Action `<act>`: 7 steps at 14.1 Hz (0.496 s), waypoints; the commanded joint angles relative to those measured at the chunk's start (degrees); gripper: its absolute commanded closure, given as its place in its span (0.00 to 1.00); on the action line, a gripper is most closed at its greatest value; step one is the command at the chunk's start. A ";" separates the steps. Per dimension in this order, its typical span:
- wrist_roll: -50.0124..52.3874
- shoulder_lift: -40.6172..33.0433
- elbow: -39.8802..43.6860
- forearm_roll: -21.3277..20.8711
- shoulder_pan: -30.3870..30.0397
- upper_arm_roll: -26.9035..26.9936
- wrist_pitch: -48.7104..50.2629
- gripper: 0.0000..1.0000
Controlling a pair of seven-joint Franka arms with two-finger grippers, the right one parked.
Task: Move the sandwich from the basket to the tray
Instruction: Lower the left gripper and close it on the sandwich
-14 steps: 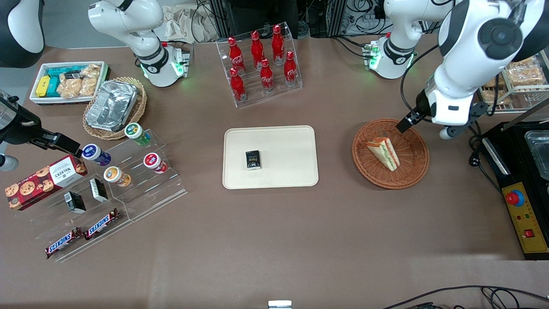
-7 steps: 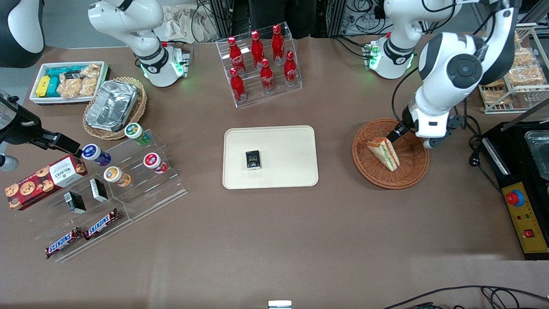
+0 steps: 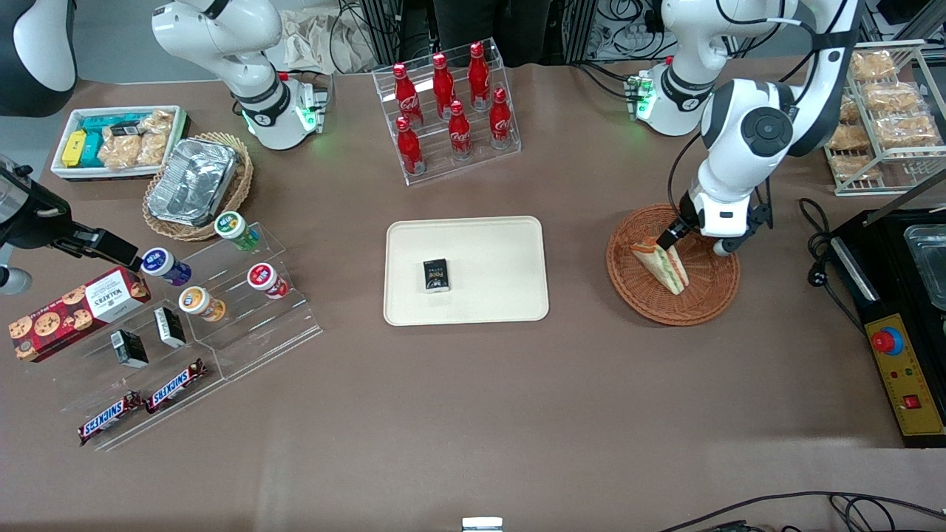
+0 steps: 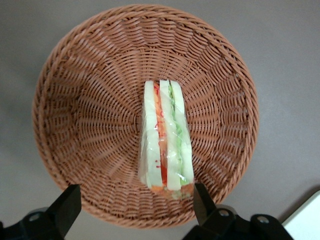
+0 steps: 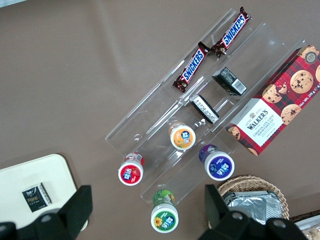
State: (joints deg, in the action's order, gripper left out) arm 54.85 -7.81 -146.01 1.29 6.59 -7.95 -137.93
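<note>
Reddish-brown woven basket (image 4: 75, 75), white-green-red striped sandwich (image 4: 166, 137), cream tray (image 3: 502, 251), black tool (image 4: 135, 212)

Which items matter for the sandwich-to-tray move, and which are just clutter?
In play:
sandwich, lying in the basket
tray, nearer the table's middle
gripper, open, over the sandwich

Clutter:
small black packet on the tray
cola bottles
Snickers bars
Walkers cookie box
foil pan

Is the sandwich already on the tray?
No, the sandwich lies in the basket, the open gripper just above it; the tray holds only a small black box.
</note>
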 commanded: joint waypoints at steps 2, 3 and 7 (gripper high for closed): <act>0.96 2.44 -1.82 0.29 0.35 -0.04 -5.59 0.00; 0.96 3.14 -1.91 0.29 0.35 -0.04 -6.73 0.01; 1.05 5.08 -1.82 0.46 0.44 -0.22 -9.20 0.01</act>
State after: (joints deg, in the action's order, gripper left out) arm 54.86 -3.58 -147.80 1.29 6.64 -7.97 -145.58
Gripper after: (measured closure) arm 0.004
